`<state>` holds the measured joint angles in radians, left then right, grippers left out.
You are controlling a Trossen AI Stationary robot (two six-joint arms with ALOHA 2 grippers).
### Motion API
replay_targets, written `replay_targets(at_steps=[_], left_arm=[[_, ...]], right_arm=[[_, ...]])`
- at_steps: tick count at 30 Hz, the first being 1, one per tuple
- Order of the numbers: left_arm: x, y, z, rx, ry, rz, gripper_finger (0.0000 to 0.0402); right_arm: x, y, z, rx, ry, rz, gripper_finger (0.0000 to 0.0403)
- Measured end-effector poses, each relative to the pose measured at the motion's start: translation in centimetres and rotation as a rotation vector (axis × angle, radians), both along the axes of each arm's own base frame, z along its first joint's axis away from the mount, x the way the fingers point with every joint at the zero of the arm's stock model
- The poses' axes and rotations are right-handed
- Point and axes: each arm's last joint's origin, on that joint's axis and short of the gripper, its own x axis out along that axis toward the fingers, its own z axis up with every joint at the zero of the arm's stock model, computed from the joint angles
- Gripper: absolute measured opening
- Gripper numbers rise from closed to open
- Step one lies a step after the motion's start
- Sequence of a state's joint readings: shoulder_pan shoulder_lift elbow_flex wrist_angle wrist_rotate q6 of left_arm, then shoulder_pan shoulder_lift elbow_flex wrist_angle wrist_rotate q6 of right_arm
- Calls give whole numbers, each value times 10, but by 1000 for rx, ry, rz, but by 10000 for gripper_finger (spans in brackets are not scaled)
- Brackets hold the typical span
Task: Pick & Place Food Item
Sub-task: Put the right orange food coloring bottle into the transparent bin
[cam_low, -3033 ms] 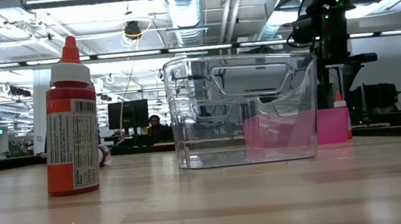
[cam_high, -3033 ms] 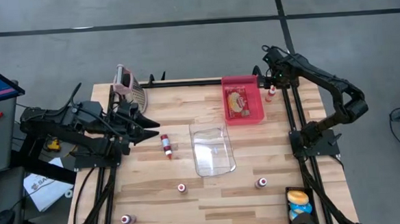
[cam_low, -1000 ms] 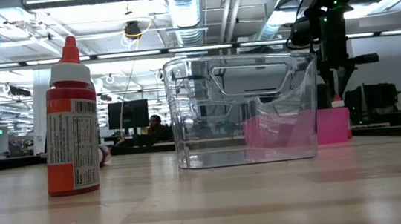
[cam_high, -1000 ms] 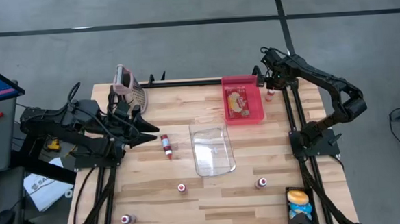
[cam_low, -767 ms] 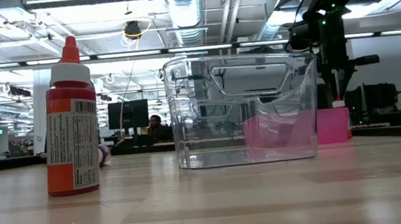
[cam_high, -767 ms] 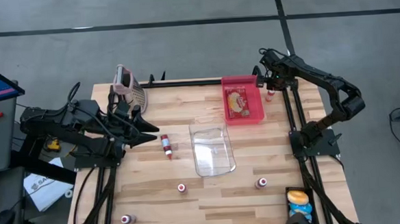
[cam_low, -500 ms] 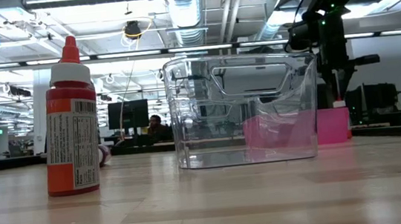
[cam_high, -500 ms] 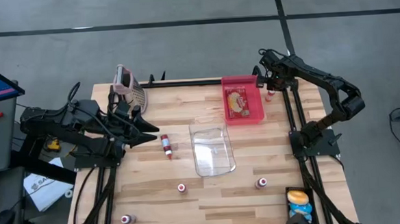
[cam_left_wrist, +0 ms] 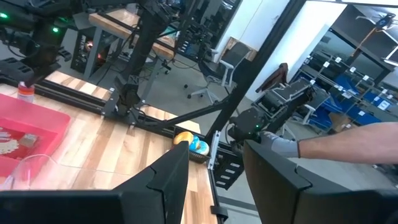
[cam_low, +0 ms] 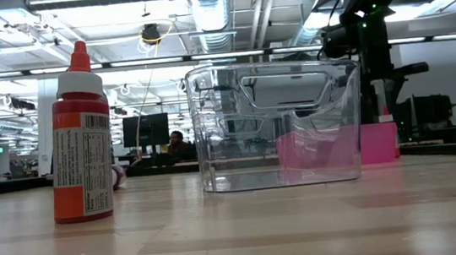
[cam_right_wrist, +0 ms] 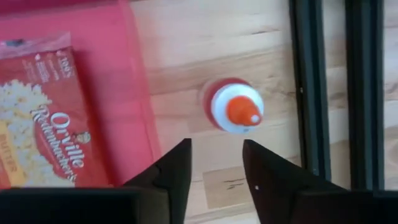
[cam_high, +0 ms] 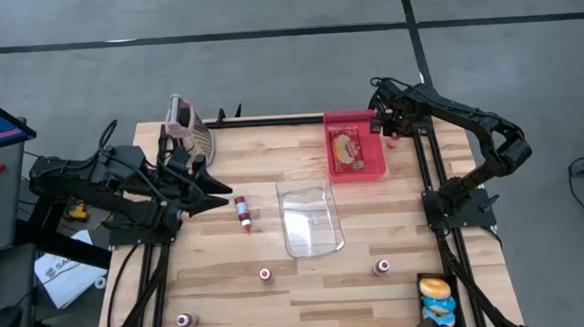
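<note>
Right wrist view: your right gripper [cam_right_wrist: 216,163], fingers parted, holds nothing.
Bottle [cam_right_wrist: 236,113]: small, red body, white shoulder, orange tip, upright beside pink tray [cam_right_wrist: 124,74].

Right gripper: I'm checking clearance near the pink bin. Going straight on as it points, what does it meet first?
Probably bare table between the pink bin and small red bottle; right gripper points down, open. Depth is unclear.

Your popcorn packet [cam_high: 347,148] lies flat, label up, inside the red bin [cam_high: 370,166]. A small red bottle [cam_right_wrist: 237,110] stands upright just beside that bin.
</note>
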<state>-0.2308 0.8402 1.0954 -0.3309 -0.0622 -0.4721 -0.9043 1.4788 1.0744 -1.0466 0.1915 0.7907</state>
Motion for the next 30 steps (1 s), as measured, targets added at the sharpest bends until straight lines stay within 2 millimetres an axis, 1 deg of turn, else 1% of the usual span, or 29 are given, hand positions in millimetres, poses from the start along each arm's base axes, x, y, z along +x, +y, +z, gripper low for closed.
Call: replay_targets(at_steps=[7, 13, 17, 21, 30], left_arm=[[0, 0, 0, -4, 1, -8, 149], [0, 0, 0, 0, 0, -8, 149], [0, 0, 0, 1, 0, -8, 149], [0, 0, 0, 0, 0, -8, 149], [0, 0, 0, 0, 0, -8, 149]], right_arm=[[-2, 1, 0, 3, 23, -36, 167], [-7, -4, 1, -26, 35, -64, 179], [-11, -9, 1, -49, 28, -95, 174], [-8, -12, 2, -90, 2, -103, 160], [-8, -12, 2, -81, -6, -111, 132]])
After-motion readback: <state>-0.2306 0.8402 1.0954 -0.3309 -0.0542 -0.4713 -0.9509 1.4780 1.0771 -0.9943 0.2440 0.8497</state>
